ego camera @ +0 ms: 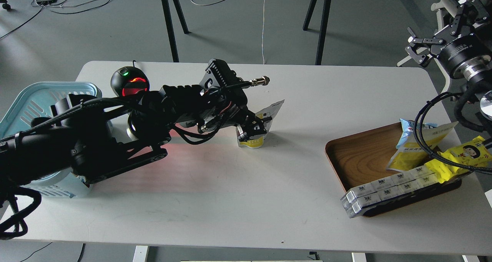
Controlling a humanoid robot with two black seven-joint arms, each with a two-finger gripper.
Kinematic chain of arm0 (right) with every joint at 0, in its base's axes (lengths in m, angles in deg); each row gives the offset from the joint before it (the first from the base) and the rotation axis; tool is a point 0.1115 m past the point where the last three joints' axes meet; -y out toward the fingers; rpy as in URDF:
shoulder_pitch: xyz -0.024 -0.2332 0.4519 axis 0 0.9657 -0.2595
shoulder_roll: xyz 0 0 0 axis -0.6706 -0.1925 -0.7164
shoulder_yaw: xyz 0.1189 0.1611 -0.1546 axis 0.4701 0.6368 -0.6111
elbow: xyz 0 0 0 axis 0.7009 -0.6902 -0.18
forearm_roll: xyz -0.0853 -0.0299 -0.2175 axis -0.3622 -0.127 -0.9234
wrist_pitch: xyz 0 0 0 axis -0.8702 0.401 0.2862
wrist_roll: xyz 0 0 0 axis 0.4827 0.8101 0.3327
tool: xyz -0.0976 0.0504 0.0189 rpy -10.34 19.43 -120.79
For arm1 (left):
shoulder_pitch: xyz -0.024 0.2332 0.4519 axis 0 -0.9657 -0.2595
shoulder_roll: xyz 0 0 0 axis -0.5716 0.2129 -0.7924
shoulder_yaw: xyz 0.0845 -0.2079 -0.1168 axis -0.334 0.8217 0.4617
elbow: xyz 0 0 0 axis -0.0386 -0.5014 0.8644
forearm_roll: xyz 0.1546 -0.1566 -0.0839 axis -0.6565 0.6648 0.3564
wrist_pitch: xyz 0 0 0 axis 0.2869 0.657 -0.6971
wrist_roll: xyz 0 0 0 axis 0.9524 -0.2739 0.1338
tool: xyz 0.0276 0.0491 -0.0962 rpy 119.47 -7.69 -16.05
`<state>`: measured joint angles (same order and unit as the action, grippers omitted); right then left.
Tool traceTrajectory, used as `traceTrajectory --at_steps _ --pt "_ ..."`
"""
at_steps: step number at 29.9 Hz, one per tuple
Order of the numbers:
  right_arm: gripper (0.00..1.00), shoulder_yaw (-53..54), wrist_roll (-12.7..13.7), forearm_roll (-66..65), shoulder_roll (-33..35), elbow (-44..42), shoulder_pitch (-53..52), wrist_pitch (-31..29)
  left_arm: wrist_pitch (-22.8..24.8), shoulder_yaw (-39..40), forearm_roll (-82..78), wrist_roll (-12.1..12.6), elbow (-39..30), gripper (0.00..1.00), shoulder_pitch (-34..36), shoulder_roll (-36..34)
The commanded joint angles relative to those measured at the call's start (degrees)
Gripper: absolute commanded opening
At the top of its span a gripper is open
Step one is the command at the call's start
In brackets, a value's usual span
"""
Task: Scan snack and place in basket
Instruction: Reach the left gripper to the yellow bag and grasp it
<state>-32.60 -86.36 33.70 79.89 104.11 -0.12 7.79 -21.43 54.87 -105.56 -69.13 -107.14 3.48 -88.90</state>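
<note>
Table point(230, 200): snack point(265, 119) standing on it, left hand point(254, 130) empty.

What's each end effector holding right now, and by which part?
Left end effector is open and holds nothing. Right end effector is open and holds nothing.

One bench point(246, 200), one basket point(27, 100), one scanner point(130, 82), one wooden tray point(357, 158), three snack pouches, four white boxes point(388, 189).

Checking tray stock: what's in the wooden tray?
In the wooden tray: a blue-topped yellow pouch, a bright yellow cartoon-face bag, and white boxes overhanging the front edge. Cables cover part of it.
</note>
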Motion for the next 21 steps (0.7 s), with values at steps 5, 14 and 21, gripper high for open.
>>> traceTrajectory --at_steps 5,14,21 --pt "0.99 0.0 0.0 0.0 -0.4 0.1 -0.3 0.0 0.0 0.0 0.0 0.0 6.8 0.9 -1.4 3.3" --pt "0.99 0.2 0.0 0.0 -0.4 -0.1 -0.3 0.0 0.0 -0.1 0.0 -0.7 7.5 0.46 -3.2 4.5" --pt "0.99 1.5 0.0 0.1 -0.4 0.0 -0.2 0.0 0.0 -0.1 0.0 -0.7 6.9 0.05 -3.2 3.8"
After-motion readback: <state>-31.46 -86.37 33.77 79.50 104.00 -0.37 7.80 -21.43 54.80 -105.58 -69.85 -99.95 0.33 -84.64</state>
